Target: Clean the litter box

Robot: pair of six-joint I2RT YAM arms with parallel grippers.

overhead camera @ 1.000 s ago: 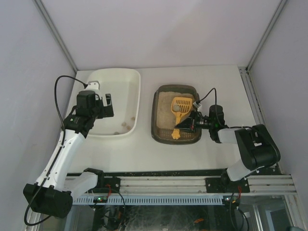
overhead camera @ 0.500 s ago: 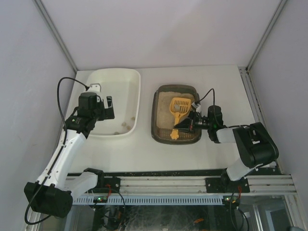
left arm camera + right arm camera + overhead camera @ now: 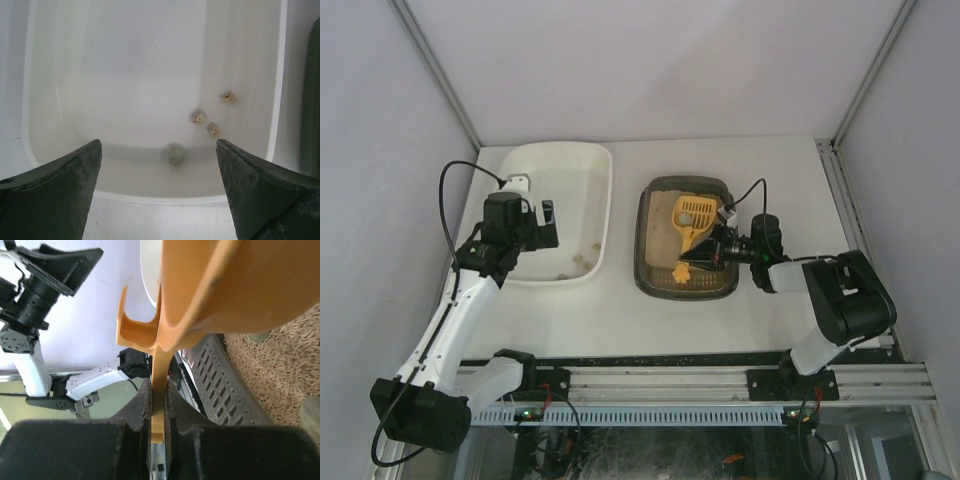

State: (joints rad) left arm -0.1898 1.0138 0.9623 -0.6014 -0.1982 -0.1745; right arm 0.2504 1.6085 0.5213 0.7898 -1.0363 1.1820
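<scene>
White table [image 3: 760, 170], pale walls [image 3: 650, 60]: left end effector [image 3: 549, 222] gapes, right end effector [image 3: 713, 250] clamps the yellow scoop [image 3: 692, 215].

The white table [image 3: 770, 165] carries a cream-white tub [image 3: 582, 170] and, at the tub's three o'clock, the litter box [image 3: 643, 240], near but apart.

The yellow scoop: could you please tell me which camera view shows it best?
The top external view: it shows the whole scoop, over the litter box, its handle in the right hand. The right wrist view shows only its underside and clamped handle. The left wrist view shows none of it, just the white tub with clumps in it and the litter box's edge.
</scene>
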